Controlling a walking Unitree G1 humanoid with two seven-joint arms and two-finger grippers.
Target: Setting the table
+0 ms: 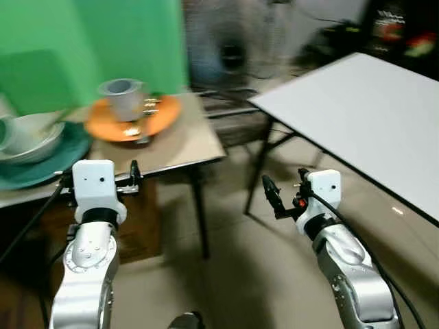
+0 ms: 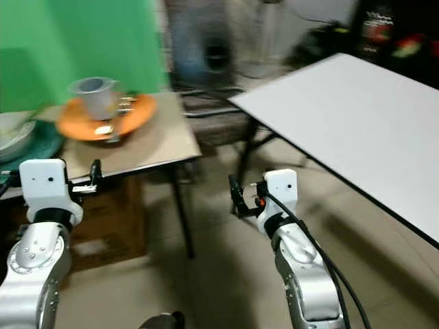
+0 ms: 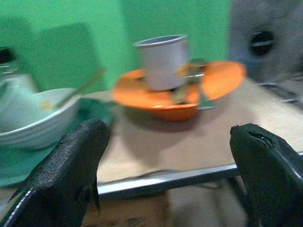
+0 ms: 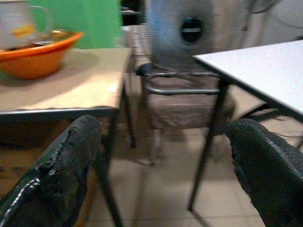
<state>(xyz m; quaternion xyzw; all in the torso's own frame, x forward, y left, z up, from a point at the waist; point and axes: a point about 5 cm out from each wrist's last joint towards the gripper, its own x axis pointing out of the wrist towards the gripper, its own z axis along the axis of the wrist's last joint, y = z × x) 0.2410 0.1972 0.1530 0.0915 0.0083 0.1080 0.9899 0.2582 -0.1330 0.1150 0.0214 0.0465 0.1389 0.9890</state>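
An orange bowl [image 1: 161, 113] stands on a small beige table [image 1: 185, 147] at the left. It holds a grey metal cup [image 1: 123, 96] and some cutlery [image 1: 147, 106]. Beside it a white bowl [image 1: 31, 140] with a utensil in it rests on a teal plate [image 1: 41, 171]. My left gripper [image 3: 165, 156] hovers open just before this table's front edge, higher than the top and empty. My right gripper [image 1: 287, 188] is open and empty over the floor between the two tables. A large white table [image 1: 370, 110] stretches along the right, its top bare.
A standing fan [image 1: 230, 51] and a metal-framed chair [image 4: 189, 101] sit behind the gap between the tables. A green wall backs the small table. Folding legs [image 1: 260, 161] hold up the white table. Tiled floor lies in front of me.
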